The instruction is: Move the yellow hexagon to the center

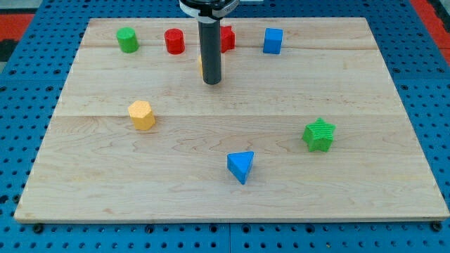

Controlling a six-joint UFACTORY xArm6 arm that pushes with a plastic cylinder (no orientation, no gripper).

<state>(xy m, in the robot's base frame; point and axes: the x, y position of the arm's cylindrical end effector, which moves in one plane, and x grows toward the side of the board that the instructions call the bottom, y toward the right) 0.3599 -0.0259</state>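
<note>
The yellow hexagon point(142, 114) lies on the wooden board point(232, 197), left of the middle. My tip point(211, 82) is at the end of the dark rod, up and to the right of the hexagon and well apart from it. A sliver of an orange-yellow block point(201, 65) shows just behind the rod's left side; its shape is hidden.
Along the view's top stand a green cylinder point(127, 40), a red cylinder point(174, 41), a red block point(227, 38) partly hidden by the rod, and a blue cube point(273, 41). A green star point(319, 135) lies at the right, a blue triangle point(241, 166) at the lower middle.
</note>
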